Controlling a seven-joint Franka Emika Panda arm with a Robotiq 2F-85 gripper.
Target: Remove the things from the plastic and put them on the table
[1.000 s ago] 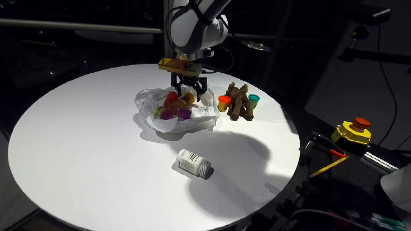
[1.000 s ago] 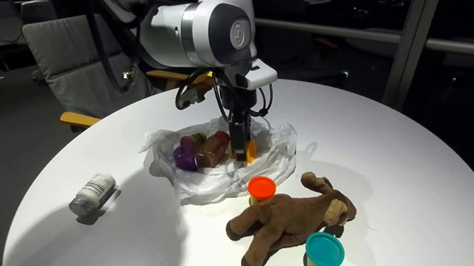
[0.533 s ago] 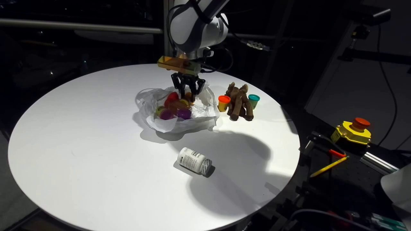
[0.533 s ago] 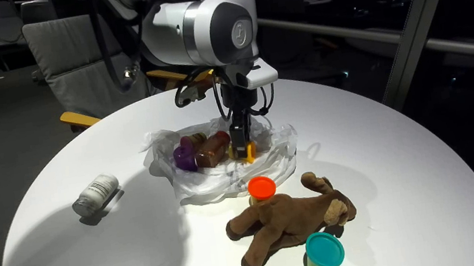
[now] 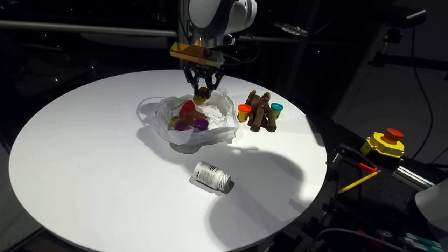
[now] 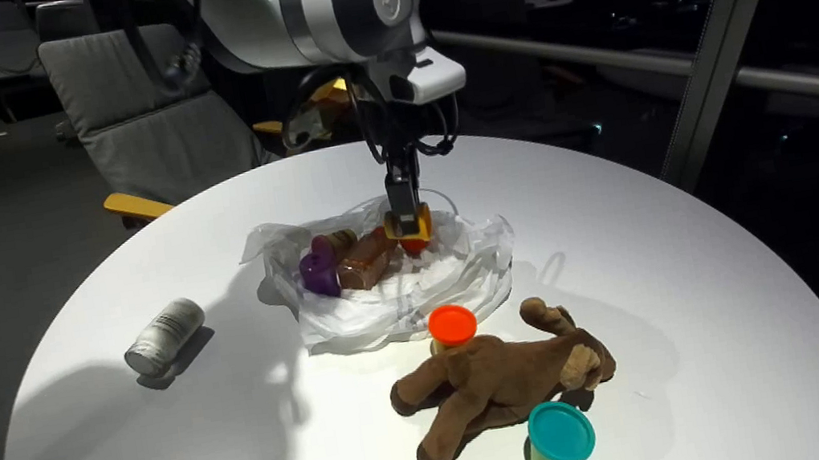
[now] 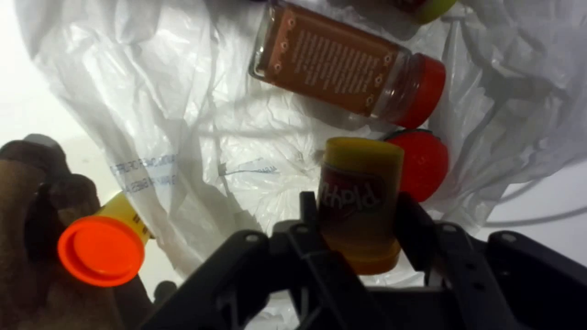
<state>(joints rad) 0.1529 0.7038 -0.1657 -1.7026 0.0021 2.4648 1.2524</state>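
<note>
Your black two-fingered gripper (image 5: 202, 93) gripped a cylindrical yellow-and-orange plastic tub (image 7: 360, 206) with a dark red label, one finger along each flank; tub on its side, lettering upside down in the wrist view. You held it over the thin, wrinkled, whitish plastic bag (image 6: 359, 327), whose crumpled sides stood up from the large round white-topped table (image 5: 105, 182). Four pieces showed in the bag: a clear bottle (image 7: 335, 59) with a red-brown label and red cap, on its side; a round red piece (image 7: 424, 162) right by that cap, partly screened by the gripped tub, contact between those two not readable; a rounded purple piece (image 6: 319, 274); and a small yellow-green tub (image 5: 180, 123) with a purplish lid, tipped over. Outside the bag you had an upright yellow tub (image 5: 244, 112) with a bright orange lid just beside the bag's edge, a brown plush animal (image 6: 513, 377) lying next to that, and an upright pale tub (image 6: 561, 443) with a teal lid close to the animal's other side. A white cylindrical bottle (image 5: 211, 176) with black print lay on its side on the table, well apart from the bag. Off the table, in an exterior view, you could see a yellow box (image 5: 385, 144) with a red knob and, near it, a yellow pencil (image 5: 359, 181); past the table edge, in an exterior view, stood a grey padded chair (image 6: 149, 115) with wood-coloured armrests.
</note>
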